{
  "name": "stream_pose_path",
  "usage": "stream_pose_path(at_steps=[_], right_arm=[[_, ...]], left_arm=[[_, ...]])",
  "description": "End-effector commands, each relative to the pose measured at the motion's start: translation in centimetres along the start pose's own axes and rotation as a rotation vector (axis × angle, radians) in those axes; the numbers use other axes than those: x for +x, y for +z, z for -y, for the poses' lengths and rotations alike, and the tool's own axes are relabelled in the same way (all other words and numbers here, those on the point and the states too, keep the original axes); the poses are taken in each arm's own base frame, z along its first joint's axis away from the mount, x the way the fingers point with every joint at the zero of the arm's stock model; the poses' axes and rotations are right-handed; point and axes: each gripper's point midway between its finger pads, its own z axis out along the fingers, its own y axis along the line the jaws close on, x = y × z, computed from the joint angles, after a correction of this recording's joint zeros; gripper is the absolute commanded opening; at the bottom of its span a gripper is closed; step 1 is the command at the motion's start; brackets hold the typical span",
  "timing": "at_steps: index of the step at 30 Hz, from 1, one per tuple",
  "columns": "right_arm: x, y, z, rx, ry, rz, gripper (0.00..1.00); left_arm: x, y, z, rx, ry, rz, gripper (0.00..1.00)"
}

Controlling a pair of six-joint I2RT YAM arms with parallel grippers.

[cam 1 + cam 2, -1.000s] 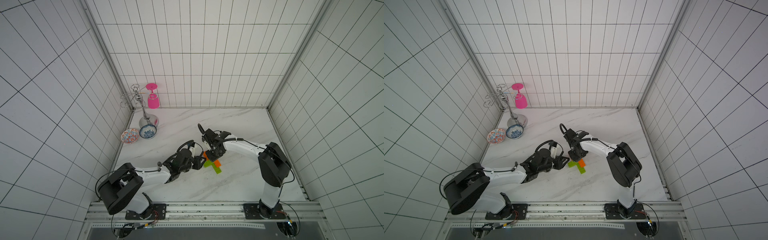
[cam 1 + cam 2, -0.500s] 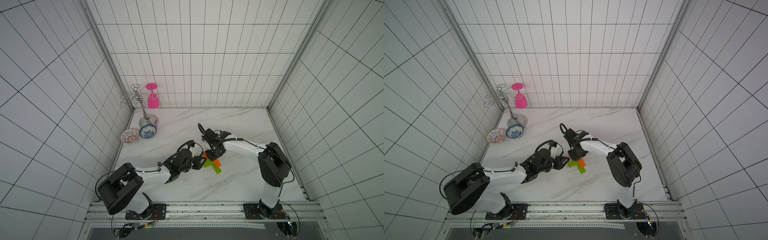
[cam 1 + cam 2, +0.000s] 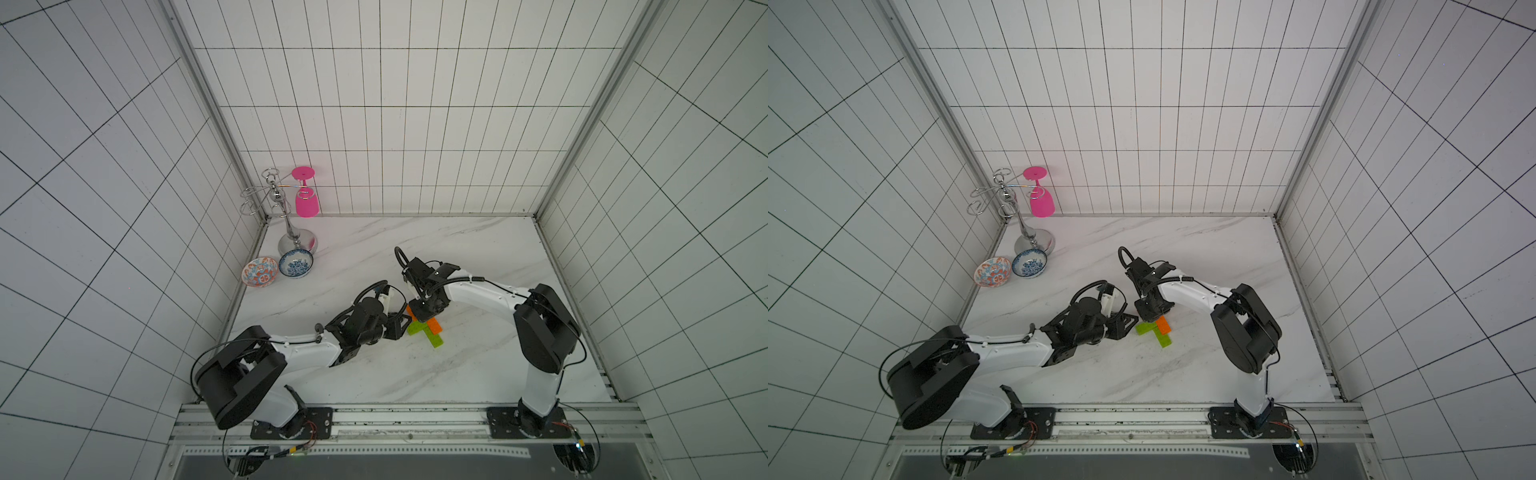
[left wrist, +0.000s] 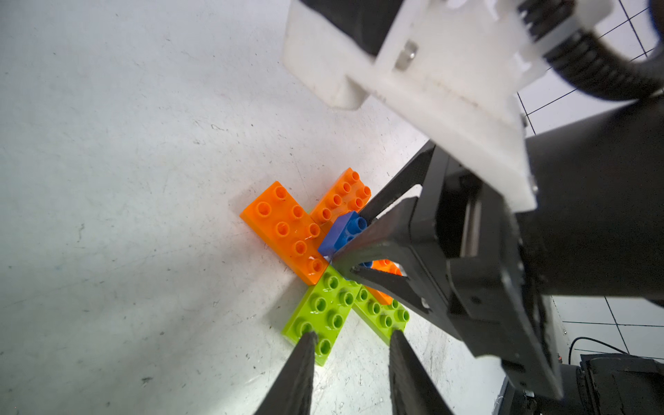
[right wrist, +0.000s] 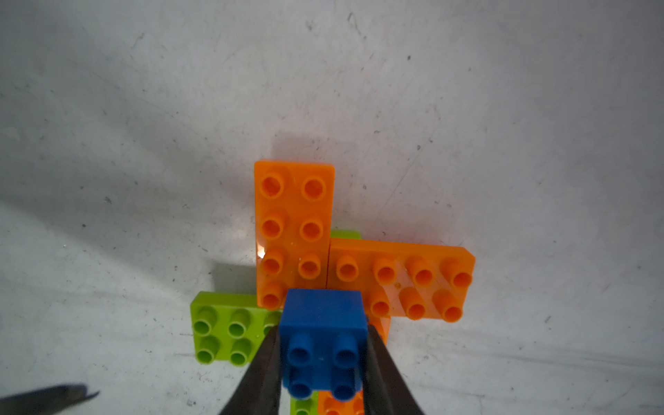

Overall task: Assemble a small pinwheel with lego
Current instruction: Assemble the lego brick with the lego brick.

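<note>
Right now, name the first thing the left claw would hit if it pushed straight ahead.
Most likely the nearer lime-green brick: the left claw points at its end, and one tip overlaps it in the wrist view. How high the claw is above the brick is unclear.

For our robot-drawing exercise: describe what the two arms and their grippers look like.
Left arm and right arm: white links, bulky black joints, looped black cables. Left gripper and right gripper: black, thin tapering fingers, white wrist mounts.

Overhead pair, wrist close-ups (shared lego (image 4: 287, 233))
</note>
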Motion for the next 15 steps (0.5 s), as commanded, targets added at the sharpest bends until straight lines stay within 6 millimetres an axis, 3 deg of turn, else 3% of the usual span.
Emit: stream_pose_path(at_steps=[1,8,15], right_arm=[[1.7,1.9,0.8,0.071,0.024,-0.092,0.12],[2.2,2.7,0.6,0.061,0.020,-0.112,0.11],[4.1,4.4,-0.1,0.017,0.017,-0.178,0.12]], left_arm=[[-0.8,-0.5,0.0,-0.004,0.004,0.030,0.37],[-0.8,-0.7,-0.4,-0.012,-0.001,0.035,0.37],[-0.9,-1.2,-1.3,-0.027,-0.015,0.042,0.37]])
